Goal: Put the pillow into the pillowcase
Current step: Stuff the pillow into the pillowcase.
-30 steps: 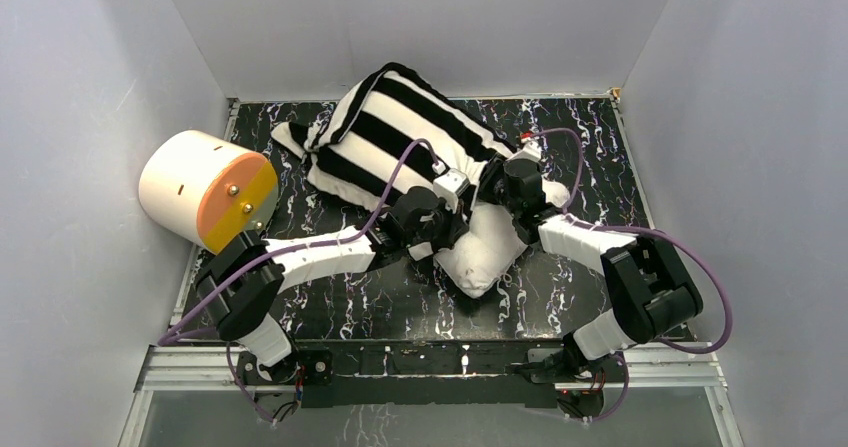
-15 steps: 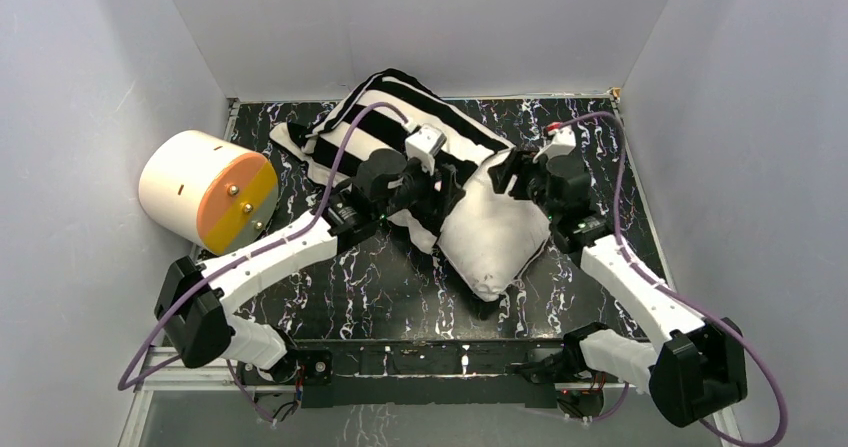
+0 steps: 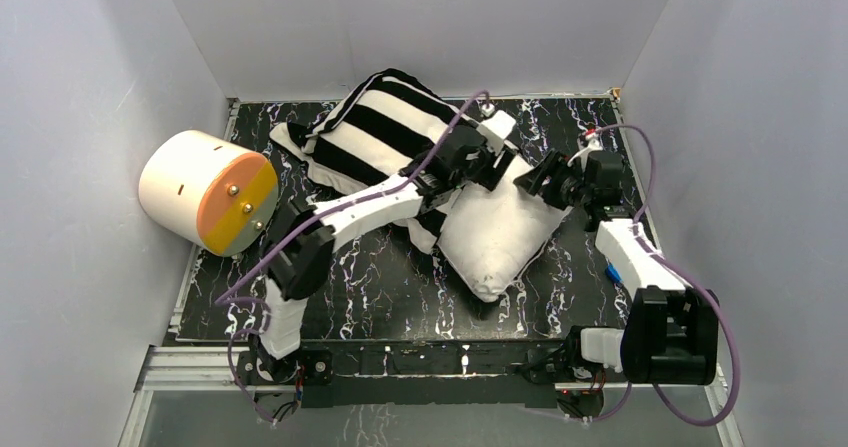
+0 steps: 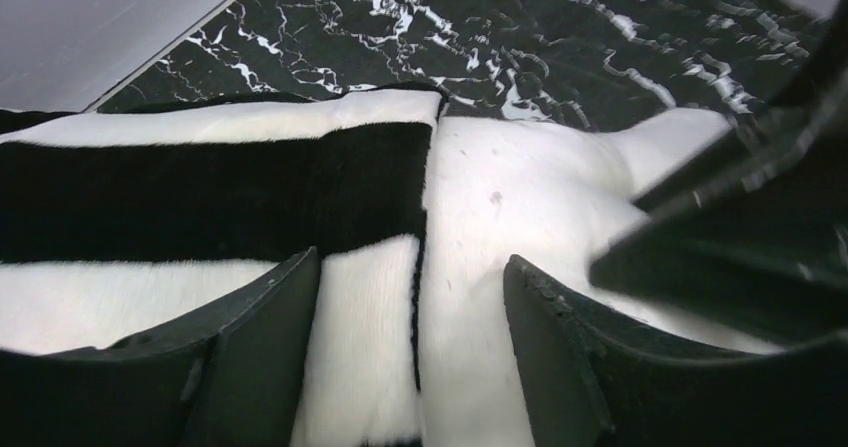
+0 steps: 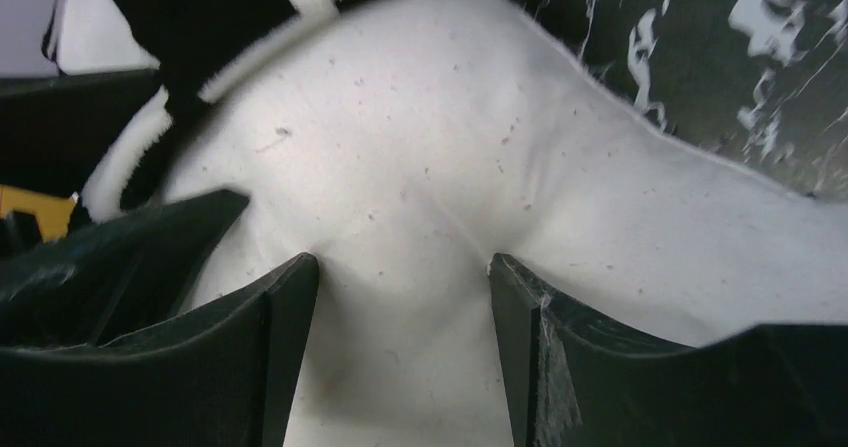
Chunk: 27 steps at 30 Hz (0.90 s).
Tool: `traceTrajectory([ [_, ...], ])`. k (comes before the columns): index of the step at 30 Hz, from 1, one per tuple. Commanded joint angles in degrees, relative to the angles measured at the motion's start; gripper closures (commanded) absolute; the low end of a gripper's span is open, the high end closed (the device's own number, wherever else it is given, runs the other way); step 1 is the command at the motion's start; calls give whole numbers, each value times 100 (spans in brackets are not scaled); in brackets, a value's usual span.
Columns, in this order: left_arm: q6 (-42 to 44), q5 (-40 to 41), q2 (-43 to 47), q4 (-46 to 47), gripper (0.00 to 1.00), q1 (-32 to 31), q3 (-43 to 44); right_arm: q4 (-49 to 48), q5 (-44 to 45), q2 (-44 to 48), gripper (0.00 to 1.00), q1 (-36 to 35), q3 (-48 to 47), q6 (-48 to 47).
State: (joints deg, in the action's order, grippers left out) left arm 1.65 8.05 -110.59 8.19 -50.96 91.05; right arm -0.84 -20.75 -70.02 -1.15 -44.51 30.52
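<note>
1. The cylinder (image 3: 205,190), cream with an orange end face, lies on its side at the left edge of the black, white-veined surface (image 3: 380,287), well apart from the fabric.

2. The pillowcase (image 3: 385,132) lies at the rear centre of the surface. It has broad black and white stripes and is bulged by the part of the pillow inside it.

3. The left pincer (image 3: 497,162) sits over the pillowcase opening. The left wrist view shows its jaws well apart with nothing clamped, straddling the black hem where striped cloth meets plain white.

4. The pillow (image 3: 500,232) is plain white and plump. Its near half sticks out of the pillowcase toward the front right and rests on the surface.

5. The right pincer (image 3: 535,177) is at the pillow's far right corner, jaws spread wide with nothing held. The pillow's white fabric bulges between the fingers; whether the tips press into it cannot be told.

6. View differences: only the top view shows the whole cylinder and the full pillow outline. Only the right wrist view shows small dark specks and a faint seam on the pillow. Both wrist views show the hem line close up.
</note>
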Motion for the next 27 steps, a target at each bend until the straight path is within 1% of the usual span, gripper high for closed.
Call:
traceTrajectory([
  [1, 629, 266, -658, -88, 42, -77, 849, -1121, -850, -229, 31, -30, 719, 696],
  [2, 698, 177, -788, -115, 54, -111, 986, -1367, -893, -282, 33, -29, 844, 787],
  [4, 852, -9, -937, -401, 89, -287, 1420, -1798, -911, -376, 41, -26, 981, 941],
  [5, 926, -64, -968, -611, 100, -465, 1677, -1991, -919, -424, 45, -34, 1021, 1026],
  [7, 1010, -238, -941, -780, 100, -896, 2116, -2337, -883, -534, 53, -85, 1020, 1253],
  [8, 908, -484, -897, -783, 100, -1100, 2277, -2481, -784, -591, 55, -145, 1015, 1386],
  [10, 323, -1416, -755, -561, 100, -1414, 2344, -2830, -473, -792, 59, -307, 1077, 1784],
  [12, -594, -2326, -553, 218, 100, -1526, 1861, -3251, -262, -1037, 63, -466, 1105, 2209],
  [14, -1454, -2761, -270, 1259, 100, -1512, 871, -3541, -62, -1306, 65, -588, 1095, 2614],
  [16, -1979, -2771, -76, 2042, 100, -1406, -79, -3818, 94, -1498, 67, -647, 1141, 2898],
  [17, -2192, -2761, -57, 2189, 100, -1291, -363, -3937, 198, -1561, 68, -667, 1196, 2956],
  [19, -2500, -2770, -47, 2149, 100, -970, -719, -3927, 464, -1656, 68, -696, 1273, 2936],
  [22, -2360, -2316, 115, 2117, 100, -632, -1334, -4295, 461, -1764, 69, -680, 1467, 2846],
  [23, -2398, -2291, 159, 2061, 98, -528, -1406, -4173, 466, -1724, 69, -677, 1448, 2742],
  [25, -2381, -2280, 315, 1875, 82, -351, -1424, -3875, 500, -1553, 66, -671, 1400, 2436],
  [27, -2063, -2011, 558, 1487, 65, -304, -1339, -3286, 581, -1205, 59, -600, 1316, 2046],
])
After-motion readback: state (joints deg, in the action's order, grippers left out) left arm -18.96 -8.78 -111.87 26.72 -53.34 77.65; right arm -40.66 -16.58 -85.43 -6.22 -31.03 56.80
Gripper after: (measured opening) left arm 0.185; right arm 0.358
